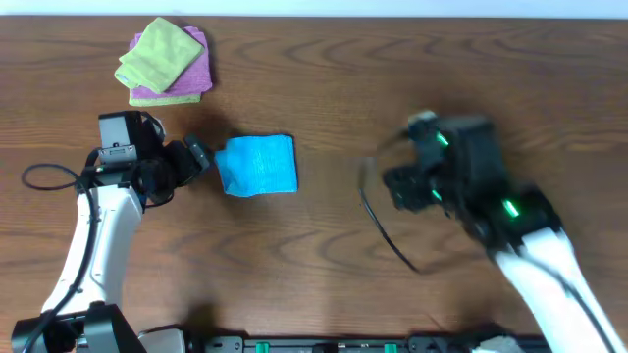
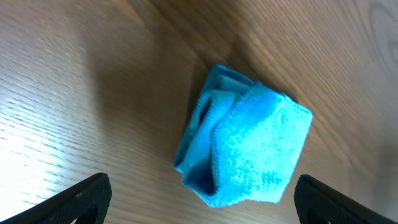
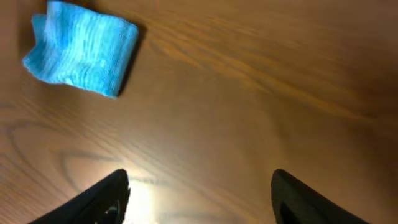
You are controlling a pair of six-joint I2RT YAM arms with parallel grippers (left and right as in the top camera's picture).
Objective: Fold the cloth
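The sky-blue cloth lies folded into a small thick packet on the wooden table, left of centre. In the left wrist view the cloth shows its layered open edge on the left. My left gripper is open and empty, just left of the cloth and not touching it; its fingertips frame the cloth's near end. My right gripper is open and empty, well to the right of the cloth, over bare table. The cloth also shows at the top left of the right wrist view.
A lime-green folded cloth lies on a purple folded cloth at the back left. A black cable loops in the air beside the right arm.
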